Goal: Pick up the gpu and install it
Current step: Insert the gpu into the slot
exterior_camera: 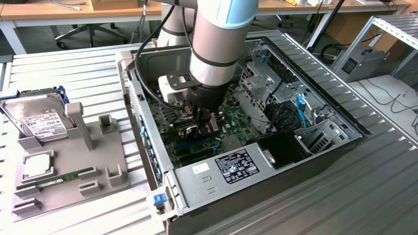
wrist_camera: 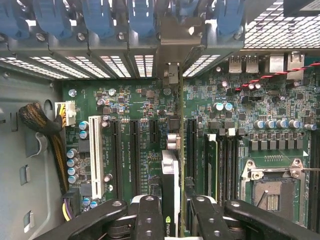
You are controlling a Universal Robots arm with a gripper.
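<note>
1. Pincer [wrist_camera: 172, 220] is clamped on the gpu [wrist_camera: 170, 167], one finger on each face.
2. I see the gpu standing on edge inside the computer case [exterior_camera: 196, 183], over the motherboard [wrist_camera: 130, 100].
3. Its long axis runs parallel to the expansion slots [wrist_camera: 134, 150], far end pointing at the blue latches [wrist_camera: 95, 20].

We see the arm [exterior_camera: 216, 44] coming in from twelve o'clock of the exterior view and pointing steeply down toward six, with a black cable looped off its nine o'clock side. Its gripper [exterior_camera: 205, 128] hangs nearly vertical at the low end. In the wrist view we find the black fingers [wrist_camera: 150, 215] clamped on the edge of the gpu [wrist_camera: 170, 175], one on each face.
</note>
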